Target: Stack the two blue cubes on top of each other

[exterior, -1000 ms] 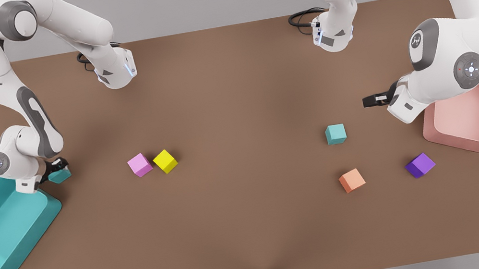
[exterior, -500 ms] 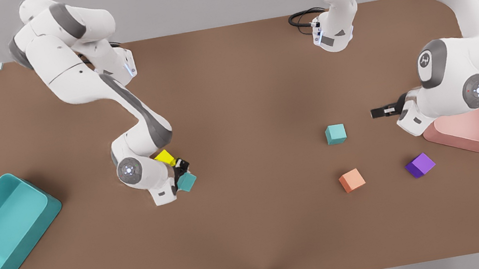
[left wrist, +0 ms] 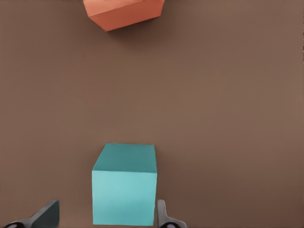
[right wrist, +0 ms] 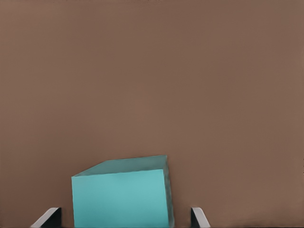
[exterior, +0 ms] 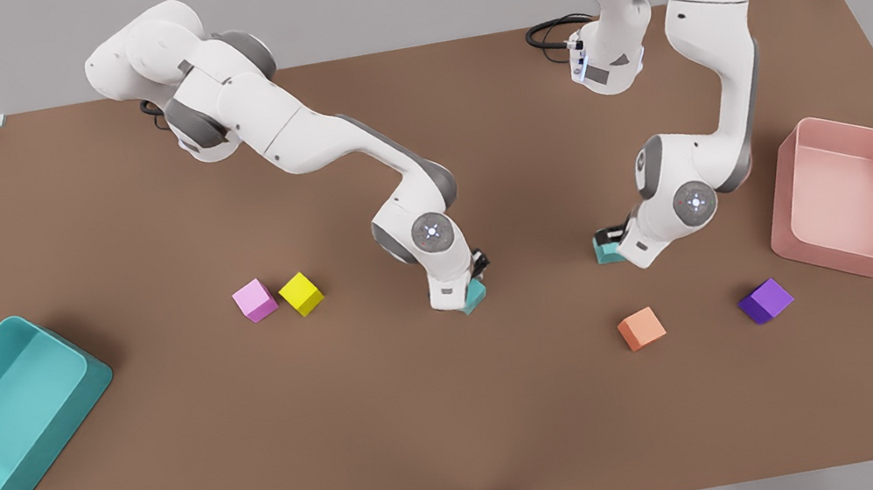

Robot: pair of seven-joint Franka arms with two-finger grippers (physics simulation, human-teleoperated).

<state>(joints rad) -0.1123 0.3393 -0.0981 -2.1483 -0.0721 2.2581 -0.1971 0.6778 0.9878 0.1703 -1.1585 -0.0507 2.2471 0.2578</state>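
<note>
both blue cubes (left wrist: 124, 185) (right wrist: 121, 197), each between pincer fingers

Over on the front view's left, a teal bin (exterior: 4, 415) sits open-side up at the edge of the brown counter (exterior: 465, 417). Toward the middle, a pink cube (exterior: 255, 300) and a yellow cube (exterior: 301, 293) lie just beside each other, nearly touching. On the front view's right, a pink bin (exterior: 849, 194) rests near the counter's edge, tilted a little. In front of it sits a purple cube (exterior: 765, 301), and an orange cube (exterior: 641, 329) lies near it, the two apart. The orange cube also shows in the left wrist view (left wrist: 124, 13), lying flat on the counter.
</note>
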